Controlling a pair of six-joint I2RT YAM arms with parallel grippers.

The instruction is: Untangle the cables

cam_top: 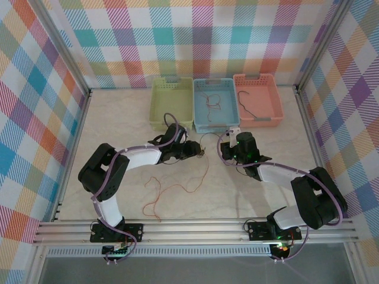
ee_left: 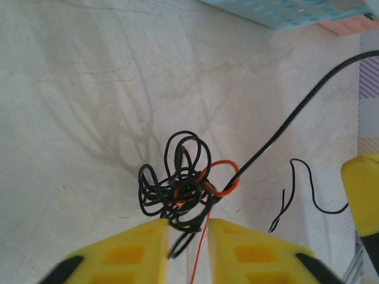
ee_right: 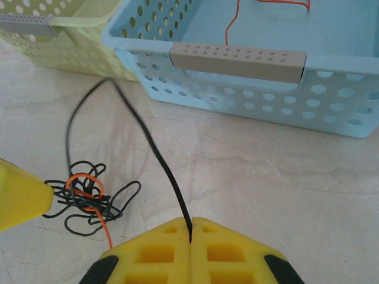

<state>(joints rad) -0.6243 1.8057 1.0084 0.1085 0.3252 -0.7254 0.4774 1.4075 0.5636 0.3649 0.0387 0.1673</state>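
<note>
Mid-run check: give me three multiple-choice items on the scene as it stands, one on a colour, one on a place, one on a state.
1. The middle basket is: A green; B orange; C blue.
2. The cable knot lies: A in that basket; B on the table; C hanging off the table's edge.
3. The right claw is: A shut on a black cable; B open and empty; C shut on a red cable.

Answers: 1 C, its walls are light blue. 2 B, bare tabletop shows all round the knot. 3 A, its jaws meet with the black cable running in between them.
</note>
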